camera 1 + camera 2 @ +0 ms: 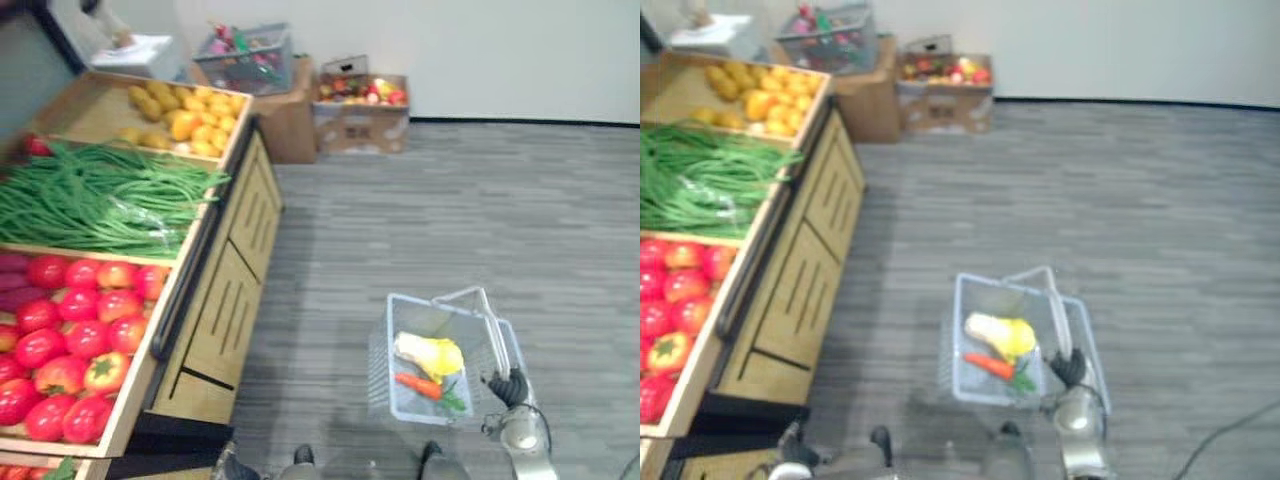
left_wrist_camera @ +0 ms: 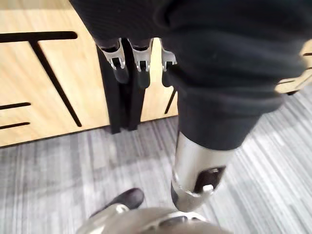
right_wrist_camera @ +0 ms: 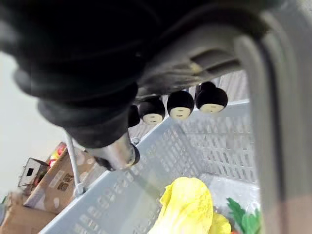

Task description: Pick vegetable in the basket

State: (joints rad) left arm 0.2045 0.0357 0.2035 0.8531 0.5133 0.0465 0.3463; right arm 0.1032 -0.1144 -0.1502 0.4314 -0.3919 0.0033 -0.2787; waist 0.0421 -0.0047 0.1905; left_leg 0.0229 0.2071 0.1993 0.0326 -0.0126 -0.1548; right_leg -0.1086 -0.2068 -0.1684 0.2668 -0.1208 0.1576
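Where the basket hangs: the basket [image 1: 425,303] is low at the robot's right side, over the floor, with a yellow vegetable [image 1: 432,353] and a carrot [image 1: 417,384] inside.
Right hand: the right hand [image 1: 507,385] has its fingers [image 3: 180,103] curled around the basket handle [image 3: 258,107] and carries it.
Left hand: the left hand [image 2: 119,66] hangs with relaxed fingers, holding nothing, close before the wooden front of the stand [image 1: 215,330].
Vegetables to pick: tomatoes [image 1: 80,330] in the second nearest compartment and green beans [image 1: 90,200] in the one behind, on the stand at the robot's left.
Long axis: the beans lie across their compartment, from side to side.
Deciding relation: I judge that the free left hand is the nearer one. The tomatoes lie higher than it, on top of the stand, and well apart from the basket.
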